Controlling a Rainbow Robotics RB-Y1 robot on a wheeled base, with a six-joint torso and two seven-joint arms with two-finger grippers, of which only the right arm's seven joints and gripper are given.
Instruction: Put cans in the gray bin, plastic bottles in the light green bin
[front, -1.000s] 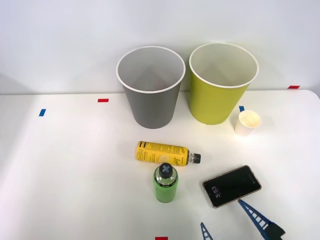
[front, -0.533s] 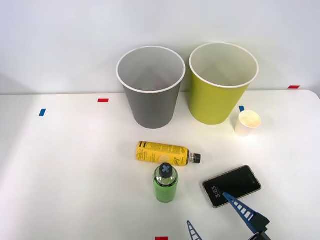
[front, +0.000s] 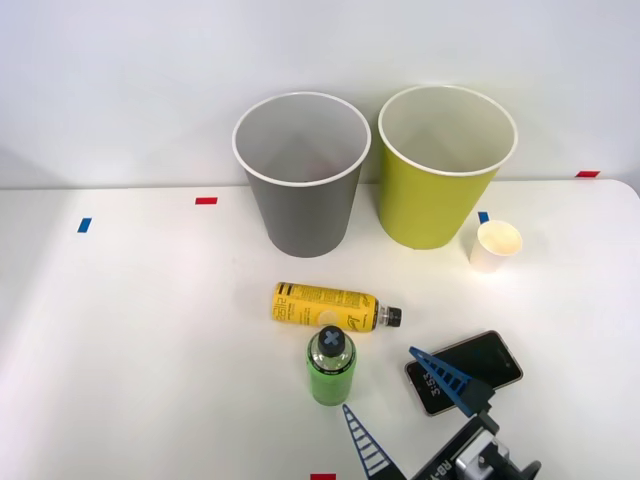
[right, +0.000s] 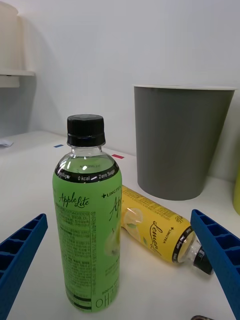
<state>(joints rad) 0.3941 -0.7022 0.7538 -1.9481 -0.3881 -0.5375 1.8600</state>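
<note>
A gray bin (front: 302, 175) and a yellow-green bin (front: 443, 168), both white-rimmed, are seen on a white tabletop (front: 140, 340); dark-capped bottles (front: 331, 366) are labelled green and yellow; ribbed blue fingers (front: 440, 378).

Front view: high, looking down over table (front: 120, 330). Wrist view: low, close, level. Shared: green bottle (front: 331, 366) (right: 90, 220).

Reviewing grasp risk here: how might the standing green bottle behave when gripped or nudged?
The green bottle stands tall on a narrow base, so a sideways nudge could tip it. It looks full, probably heavy for its size. The open right gripper may slip on its glossy label.
</note>
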